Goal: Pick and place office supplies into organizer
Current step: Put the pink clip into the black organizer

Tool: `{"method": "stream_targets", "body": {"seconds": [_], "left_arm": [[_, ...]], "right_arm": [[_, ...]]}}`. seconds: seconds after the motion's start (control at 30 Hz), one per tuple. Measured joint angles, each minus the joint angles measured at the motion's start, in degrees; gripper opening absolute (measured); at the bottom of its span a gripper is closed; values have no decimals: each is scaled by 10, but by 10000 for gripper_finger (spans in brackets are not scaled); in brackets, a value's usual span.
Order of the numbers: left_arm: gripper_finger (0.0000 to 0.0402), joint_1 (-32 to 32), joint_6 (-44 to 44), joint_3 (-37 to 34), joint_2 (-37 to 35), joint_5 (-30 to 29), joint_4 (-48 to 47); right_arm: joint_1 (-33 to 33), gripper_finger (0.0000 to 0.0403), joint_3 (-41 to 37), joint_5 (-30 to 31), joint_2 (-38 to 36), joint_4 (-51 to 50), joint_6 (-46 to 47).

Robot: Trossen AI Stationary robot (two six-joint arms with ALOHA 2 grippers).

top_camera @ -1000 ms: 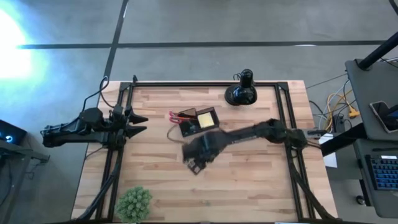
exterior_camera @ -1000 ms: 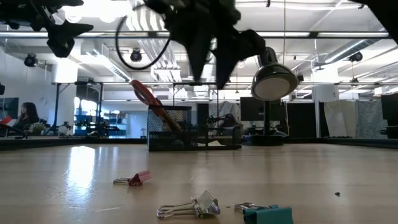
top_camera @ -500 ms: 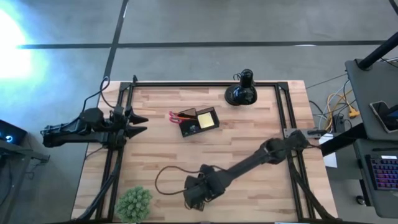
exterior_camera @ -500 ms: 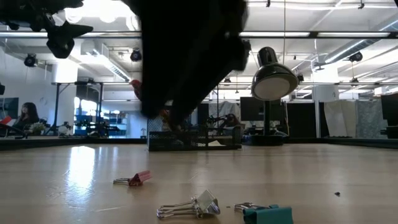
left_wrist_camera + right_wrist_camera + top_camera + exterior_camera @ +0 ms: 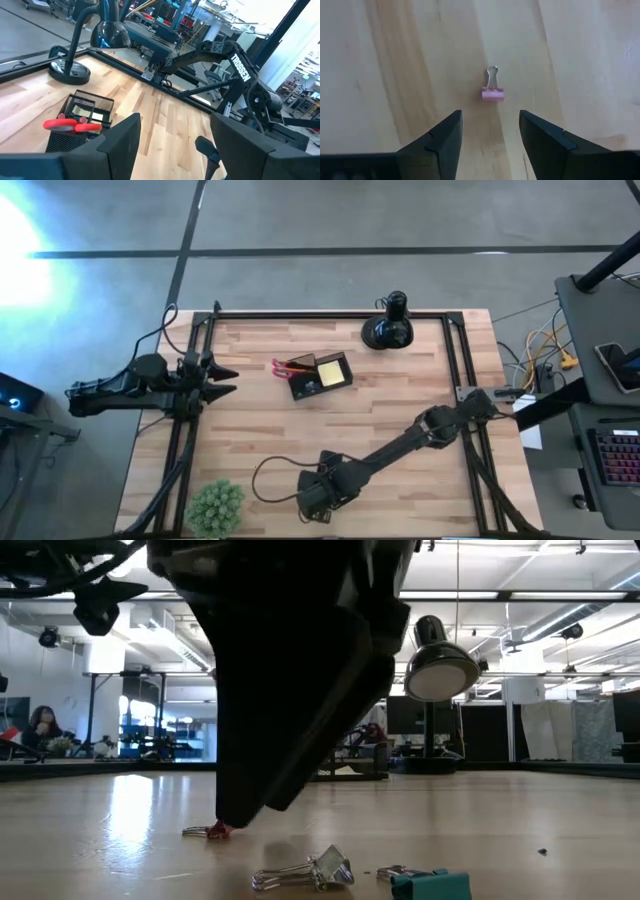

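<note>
My right gripper [image 5: 312, 508] is open and hangs low over the table's near part, fingers pointing down. A small pink binder clip [image 5: 493, 91] lies flat on the wood just ahead of its fingertips [image 5: 445, 137], untouched. In the low view the gripper [image 5: 236, 820] stands right beside the pink clip [image 5: 213, 830]. The dark mesh organizer [image 5: 320, 375] stands mid-table and holds red-handled scissors [image 5: 67, 125] and a yellow sticky pad [image 5: 330, 370]. My left gripper [image 5: 225, 379] waits open at the table's left edge, above the table.
A silver binder clip [image 5: 305, 875] and a teal clip [image 5: 432, 886] lie near the near edge. A black desk lamp [image 5: 390, 327] stands at the far edge, and a green fuzzy plant ball [image 5: 215, 505] sits at the near left corner. A black frame rims the table.
My right gripper has swung from beside the organizer toward the table's near edge and come down over the pink binder clip, staying open. The clips have not moved.
</note>
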Motion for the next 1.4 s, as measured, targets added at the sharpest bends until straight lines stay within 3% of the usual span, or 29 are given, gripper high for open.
{"method": "stream_targets", "body": {"seconds": [0.73, 1.4], "left_arm": [[228, 0, 0, 0, 0, 3, 0], [228, 0, 0, 0, 0, 3, 0]], "right_arm": [[-8, 183, -42, 2, -1, 73, -26], [-17, 68, -47, -3, -2, 69, -29]]}}
